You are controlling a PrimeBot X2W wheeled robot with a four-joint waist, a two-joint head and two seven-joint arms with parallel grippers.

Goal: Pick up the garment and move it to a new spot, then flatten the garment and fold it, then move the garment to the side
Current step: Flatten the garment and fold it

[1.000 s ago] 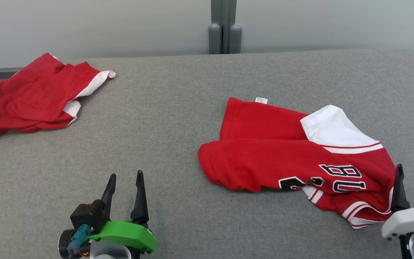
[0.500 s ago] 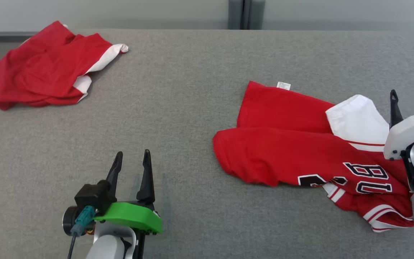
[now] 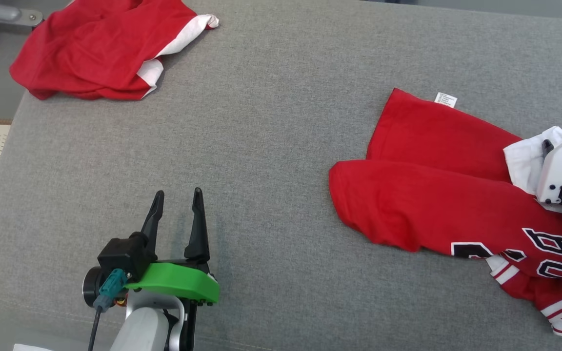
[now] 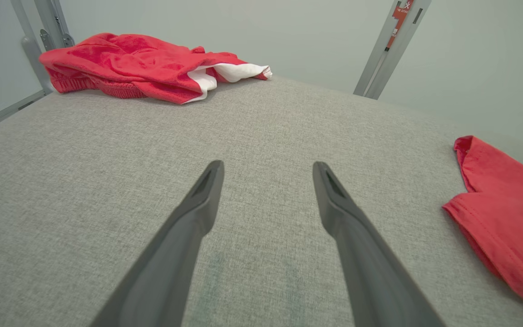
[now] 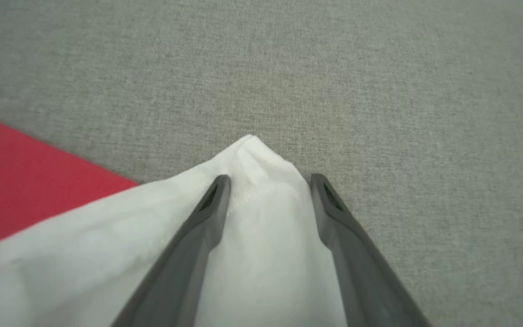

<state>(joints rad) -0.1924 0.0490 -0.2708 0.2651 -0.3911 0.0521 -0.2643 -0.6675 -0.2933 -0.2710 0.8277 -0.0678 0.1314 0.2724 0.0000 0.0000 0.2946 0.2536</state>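
With the right pincer (image 5: 269, 178) spread astride the white sleeve (image 5: 261, 236) of the jersey (image 3: 432, 204), bite deep into the bunched cloth before lifting, leaving the left pincer (image 3: 178, 192) spread.

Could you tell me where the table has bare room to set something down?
The table is bare between the crumpled red garment and the jersey, ahead of the left gripper. Crowded at right: right gripper over the jersey.

Grey fabric tabletop (image 3: 281, 146), pale wall (image 4: 288, 36), slanted metal post (image 4: 388, 50)
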